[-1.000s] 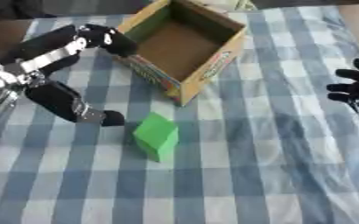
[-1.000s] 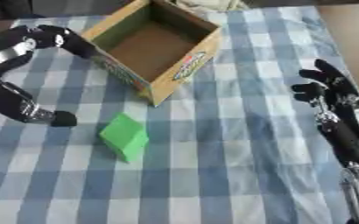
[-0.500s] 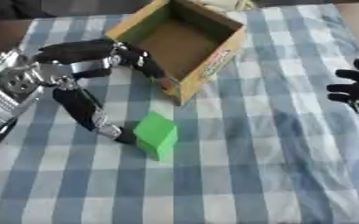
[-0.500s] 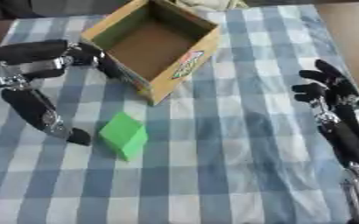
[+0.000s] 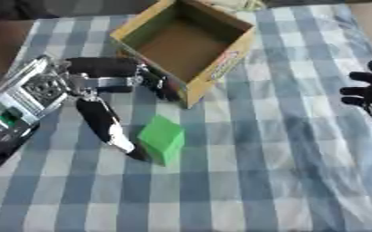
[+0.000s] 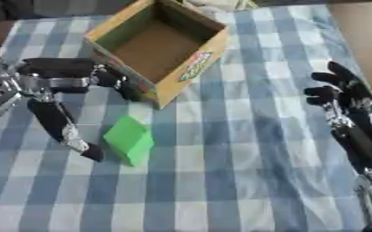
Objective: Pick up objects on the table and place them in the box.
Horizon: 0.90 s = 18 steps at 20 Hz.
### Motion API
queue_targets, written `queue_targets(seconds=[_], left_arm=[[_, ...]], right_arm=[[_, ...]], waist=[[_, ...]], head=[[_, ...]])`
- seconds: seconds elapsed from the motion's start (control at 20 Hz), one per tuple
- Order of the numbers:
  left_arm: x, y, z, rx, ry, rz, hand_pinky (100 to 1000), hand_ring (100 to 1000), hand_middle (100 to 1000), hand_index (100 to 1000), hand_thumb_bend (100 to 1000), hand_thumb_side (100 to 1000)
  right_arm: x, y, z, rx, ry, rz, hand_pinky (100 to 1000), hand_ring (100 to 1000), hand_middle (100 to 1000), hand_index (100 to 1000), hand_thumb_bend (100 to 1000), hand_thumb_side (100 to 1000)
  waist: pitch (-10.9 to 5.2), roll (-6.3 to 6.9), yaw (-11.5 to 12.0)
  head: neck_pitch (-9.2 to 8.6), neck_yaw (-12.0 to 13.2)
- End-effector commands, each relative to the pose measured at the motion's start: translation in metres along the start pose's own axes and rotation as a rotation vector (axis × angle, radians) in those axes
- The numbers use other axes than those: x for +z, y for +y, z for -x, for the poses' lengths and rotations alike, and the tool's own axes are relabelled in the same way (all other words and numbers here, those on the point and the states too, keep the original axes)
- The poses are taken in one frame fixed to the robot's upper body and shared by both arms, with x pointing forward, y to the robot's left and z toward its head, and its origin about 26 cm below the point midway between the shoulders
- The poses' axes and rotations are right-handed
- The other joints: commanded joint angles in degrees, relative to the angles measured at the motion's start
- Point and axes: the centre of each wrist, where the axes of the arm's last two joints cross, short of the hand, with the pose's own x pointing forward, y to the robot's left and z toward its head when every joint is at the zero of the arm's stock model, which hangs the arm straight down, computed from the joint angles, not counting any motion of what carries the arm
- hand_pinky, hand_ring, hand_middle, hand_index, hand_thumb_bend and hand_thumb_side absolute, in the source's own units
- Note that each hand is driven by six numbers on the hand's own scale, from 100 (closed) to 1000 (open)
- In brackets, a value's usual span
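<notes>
A green block (image 5: pixel 162 138) lies on the checked cloth in front of the open cardboard box (image 5: pixel 187 41), which is empty inside. My left hand (image 5: pixel 102 97) reaches in from the left, spread open around the block's left side. Its thumb (image 5: pixel 106 128) is near the block's left face. The fingers (image 5: pixel 129 76) stretch along the box's near-left wall, above the block. My right hand (image 6: pixel 344 94) rests open at the right edge, fingers pointing left and up, holding nothing.
A blue-and-white checked cloth (image 5: pixel 276 172) covers the table. Its right and front parts hold nothing else. Something pale lies behind the box (image 5: pixel 235 4) at the far edge.
My left hand has moved right and down toward the green block, and the thumb is now close to the block's left face. The block, box and right hand have stayed put.
</notes>
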Motion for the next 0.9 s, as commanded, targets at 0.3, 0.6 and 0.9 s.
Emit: queue_targets(seconds=[0.3,0.6,0.9], left_arm=[[-0.005,-0.003,0.014,-0.022,0.033,0.034,803,761,731,868,681,442],[-0.01,-0.009,0.021,-0.021,0.051,0.036,799,752,711,861,675,436],[-0.013,-0.015,0.026,-0.018,0.067,0.05,791,737,672,842,643,416]], right_arm=[[-0.002,-0.003,-0.004,0.019,-0.017,-0.013,758,758,817,968,100,601],[-0.002,-0.003,-0.005,0.017,-0.019,-0.016,758,758,817,968,100,601],[-0.003,-0.003,-0.005,0.016,-0.019,-0.015,758,758,817,968,100,602]], waist=[[-1.19,-0.03,-0.2],[-1.16,-0.17,-0.2],[-1.07,-0.29,-0.2]], head=[[0.36,0.0],[0.27,0.1],[0.28,0.2]])
